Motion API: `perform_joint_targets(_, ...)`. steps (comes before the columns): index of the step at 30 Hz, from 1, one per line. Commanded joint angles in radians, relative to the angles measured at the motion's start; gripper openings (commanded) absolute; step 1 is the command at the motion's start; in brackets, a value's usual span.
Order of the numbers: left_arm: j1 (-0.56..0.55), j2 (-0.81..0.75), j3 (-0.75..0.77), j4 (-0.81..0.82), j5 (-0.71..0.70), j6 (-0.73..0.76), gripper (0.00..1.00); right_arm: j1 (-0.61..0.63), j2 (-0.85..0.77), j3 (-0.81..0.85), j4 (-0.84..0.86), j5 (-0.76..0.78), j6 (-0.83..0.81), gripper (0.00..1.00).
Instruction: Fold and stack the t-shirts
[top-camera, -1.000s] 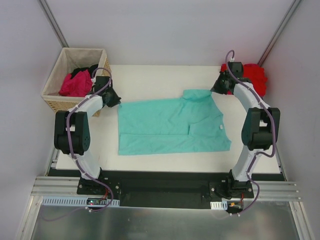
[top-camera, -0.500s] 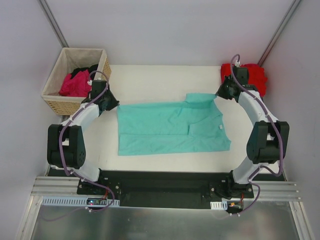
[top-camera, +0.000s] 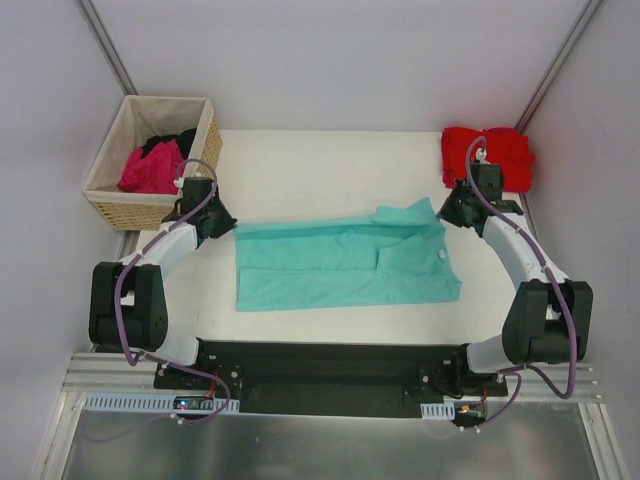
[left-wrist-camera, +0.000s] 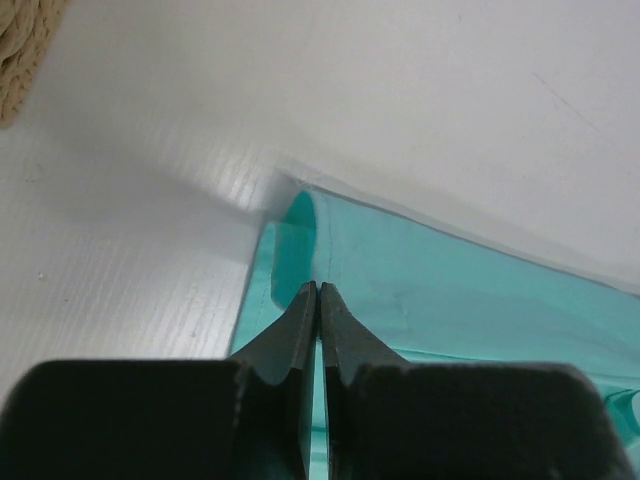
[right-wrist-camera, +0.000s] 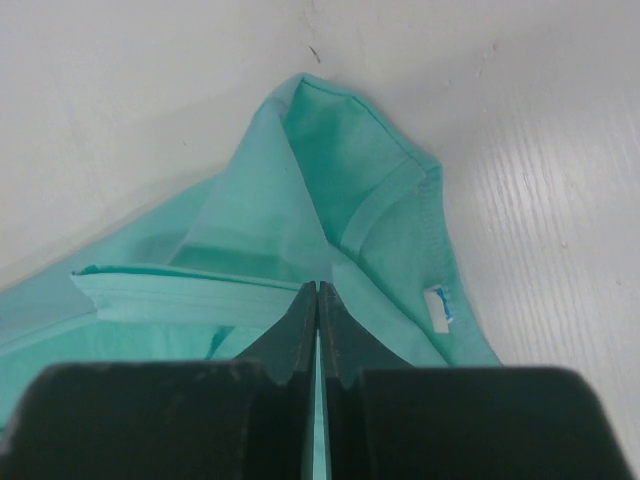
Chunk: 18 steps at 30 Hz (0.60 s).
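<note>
A teal t-shirt (top-camera: 340, 268) lies spread across the middle of the table, its far edge lifted and drawn toward the near side. My left gripper (top-camera: 228, 224) is shut on the shirt's far left corner; in the left wrist view its tips (left-wrist-camera: 319, 287) pinch teal cloth (left-wrist-camera: 420, 300). At the far right corner, by the collar, my right gripper (top-camera: 446, 212) is shut on the cloth too, and the right wrist view shows those tips (right-wrist-camera: 317, 287) clamped on a teal fold (right-wrist-camera: 300, 200) near the white neck label (right-wrist-camera: 437, 306). A folded red t-shirt (top-camera: 490, 152) sits at the back right.
A woven tan basket (top-camera: 110, 165) stands at the back left on the table's corner, holding a magenta shirt (top-camera: 150, 168) and a black one (top-camera: 183, 140). White walls close in on both sides. The arm bases sit on the black rail (top-camera: 320, 375) at the near edge.
Both grippers have moved toward the near side, pulling the teal shirt's far edge with them. The right arm has moved partly off the red shirt, which now shows more.
</note>
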Motion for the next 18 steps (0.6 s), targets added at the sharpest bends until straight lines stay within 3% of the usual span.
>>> perform_joint_targets(1,0.009,-0.053,-0.028,0.024,-0.028,-0.005,0.00,-0.007,-0.109,-0.068,0.024,0.024,0.018,0.01)
perform_joint_targets(12,0.009,-0.057,-0.034,0.032,-0.021,-0.008,0.00,-0.007,-0.329,-0.257,0.000,0.091,0.011,0.01)
perform_joint_targets(18,0.008,-0.071,-0.052,0.040,-0.011,-0.022,0.00,0.014,-0.361,-0.313,0.000,0.104,0.015,0.01)
